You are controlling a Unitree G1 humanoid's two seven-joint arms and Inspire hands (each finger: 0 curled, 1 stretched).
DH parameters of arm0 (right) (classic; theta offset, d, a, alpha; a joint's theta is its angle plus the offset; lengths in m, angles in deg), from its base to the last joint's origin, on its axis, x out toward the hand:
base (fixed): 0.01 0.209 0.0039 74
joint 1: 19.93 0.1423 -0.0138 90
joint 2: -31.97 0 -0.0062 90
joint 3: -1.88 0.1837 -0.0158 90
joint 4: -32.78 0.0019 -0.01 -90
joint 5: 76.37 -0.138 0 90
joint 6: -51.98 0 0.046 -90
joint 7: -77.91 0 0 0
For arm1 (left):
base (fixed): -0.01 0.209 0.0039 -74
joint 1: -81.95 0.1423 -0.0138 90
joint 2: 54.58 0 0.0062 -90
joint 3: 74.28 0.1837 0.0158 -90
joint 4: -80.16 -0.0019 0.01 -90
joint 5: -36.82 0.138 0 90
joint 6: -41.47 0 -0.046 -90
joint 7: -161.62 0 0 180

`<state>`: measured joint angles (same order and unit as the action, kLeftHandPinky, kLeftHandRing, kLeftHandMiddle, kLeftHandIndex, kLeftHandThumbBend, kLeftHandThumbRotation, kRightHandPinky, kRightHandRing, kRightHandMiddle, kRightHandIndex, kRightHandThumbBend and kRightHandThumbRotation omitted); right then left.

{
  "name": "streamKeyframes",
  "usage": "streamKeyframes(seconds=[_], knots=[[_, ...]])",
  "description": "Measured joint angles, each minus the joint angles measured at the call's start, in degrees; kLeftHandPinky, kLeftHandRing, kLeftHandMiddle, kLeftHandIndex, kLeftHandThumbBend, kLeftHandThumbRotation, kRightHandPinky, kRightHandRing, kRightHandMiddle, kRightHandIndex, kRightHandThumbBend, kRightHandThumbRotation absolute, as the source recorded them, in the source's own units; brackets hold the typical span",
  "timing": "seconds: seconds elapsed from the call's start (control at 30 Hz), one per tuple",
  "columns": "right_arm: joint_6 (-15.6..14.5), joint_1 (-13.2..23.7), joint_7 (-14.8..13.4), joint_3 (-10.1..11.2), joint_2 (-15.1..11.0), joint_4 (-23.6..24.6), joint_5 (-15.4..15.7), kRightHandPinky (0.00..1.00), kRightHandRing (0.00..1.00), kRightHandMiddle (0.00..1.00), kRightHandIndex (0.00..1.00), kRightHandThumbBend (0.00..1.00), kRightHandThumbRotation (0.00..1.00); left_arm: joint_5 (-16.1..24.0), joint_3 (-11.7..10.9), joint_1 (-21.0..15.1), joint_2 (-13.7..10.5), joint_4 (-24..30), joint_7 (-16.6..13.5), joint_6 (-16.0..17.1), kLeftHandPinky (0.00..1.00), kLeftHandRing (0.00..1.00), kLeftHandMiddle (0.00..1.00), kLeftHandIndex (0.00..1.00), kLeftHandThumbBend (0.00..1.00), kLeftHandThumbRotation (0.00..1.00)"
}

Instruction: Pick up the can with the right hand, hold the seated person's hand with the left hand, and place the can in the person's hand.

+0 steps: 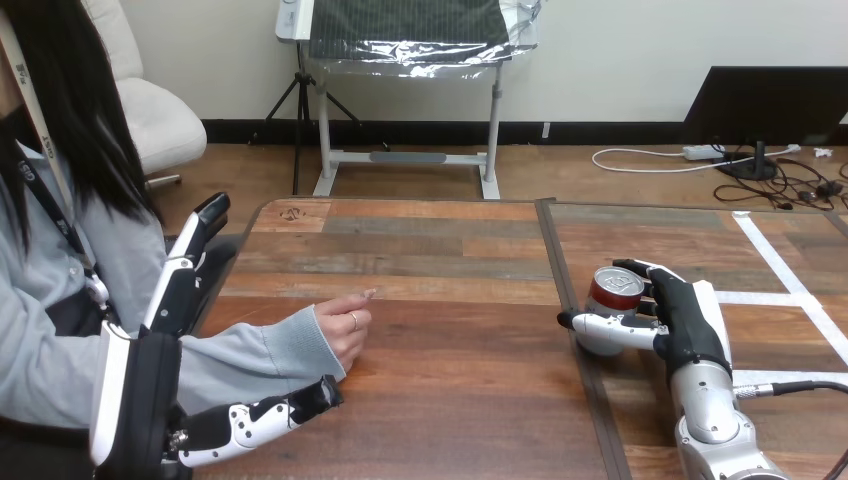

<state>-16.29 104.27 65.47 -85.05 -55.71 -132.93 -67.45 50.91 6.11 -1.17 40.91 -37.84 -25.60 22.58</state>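
At right, right hand [685, 325] open around can [612, 290]: thumb crosses low front of can, fingers at far side near rim. Can upright, base at tabletop [450, 400], just right of dark seam [575, 340]. At left edge, left hand [135, 400] open: fingers straight, pointing away, thumb stretched sideways to sleeve cuff [290, 345]; contact there cannot be told. Beyond cuff, person's hand [345, 325] rests on tabletop, loosely curled, well apart from can. Between them bare wood and seam. White tape lines [770, 260] lie right of can.
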Motion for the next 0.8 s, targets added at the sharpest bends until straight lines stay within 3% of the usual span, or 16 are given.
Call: streamKeyframes(seconds=[0.37,0.8], knots=[[-0.22,-0.15,-1.63,-0.22,0.02,0.21,0.51,0.53,0.58,0.63,0.64,0.81,0.0,-0.32,0.0,0.0,-0.13,-0.76,0.57,0.66,0.84,0.93,0.94,0.92,1.0,0.41],[-0.78,-0.17,-3.13,-0.66,-0.07,0.42,1.49,0.44,0.49,0.58,0.57,0.79,0.0,-3.21,0.58,0.0,-0.32,-1.24,2.4,1.59,0.86,0.94,0.94,0.92,1.0,0.4]])
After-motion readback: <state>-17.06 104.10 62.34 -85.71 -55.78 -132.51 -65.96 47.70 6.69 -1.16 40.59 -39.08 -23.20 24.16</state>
